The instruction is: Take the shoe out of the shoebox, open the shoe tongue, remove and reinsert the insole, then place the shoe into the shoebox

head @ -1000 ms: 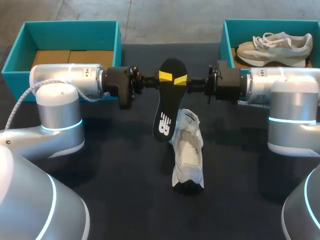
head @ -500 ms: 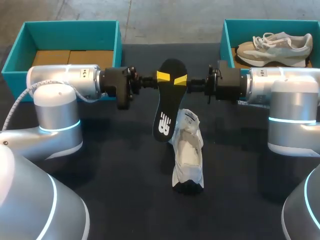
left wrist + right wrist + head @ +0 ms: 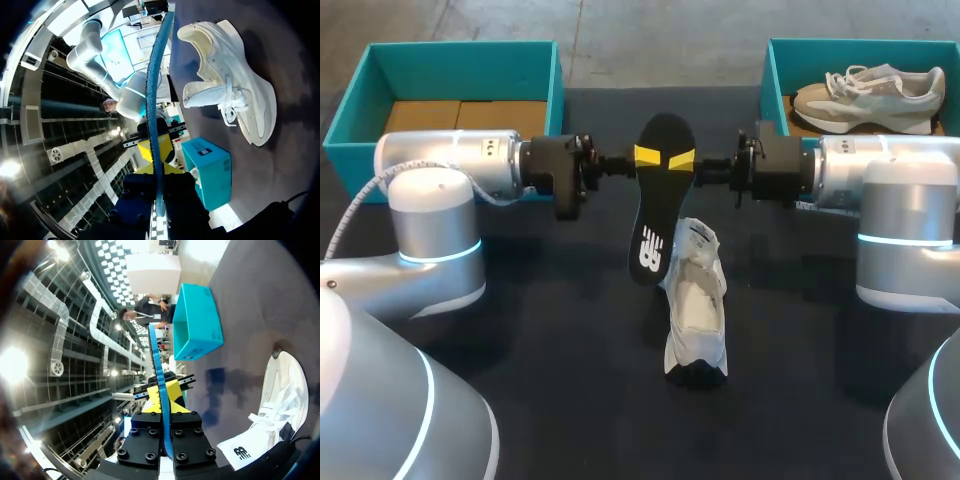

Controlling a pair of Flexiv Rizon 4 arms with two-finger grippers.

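Observation:
A black insole (image 3: 655,210) with a blue edge hangs upright in the air over the middle of the table, heel end down. My left gripper (image 3: 642,155) comes in from the left and is shut on its upper part. My right gripper (image 3: 682,160) is shut on the same part from the opposite side. In the left wrist view the insole (image 3: 152,100) runs edge-on out from between that gripper's (image 3: 158,195) fingers. The right wrist view shows the insole (image 3: 156,370) likewise in its gripper (image 3: 164,440). The white shoe (image 3: 698,305) lies on the dark table below, its opening facing up.
A teal shoebox (image 3: 775,70) at the back right holds a second, beige shoe (image 3: 868,98). Another teal box (image 3: 460,60) stands at the back left with brown cardboard inside. The shoe (image 3: 230,95) lies beside and below the grippers.
My left gripper's fingers have closed in on the insole and its wrist has drawn back a little to the left. The insole, the right arm and the shoe have stayed put.

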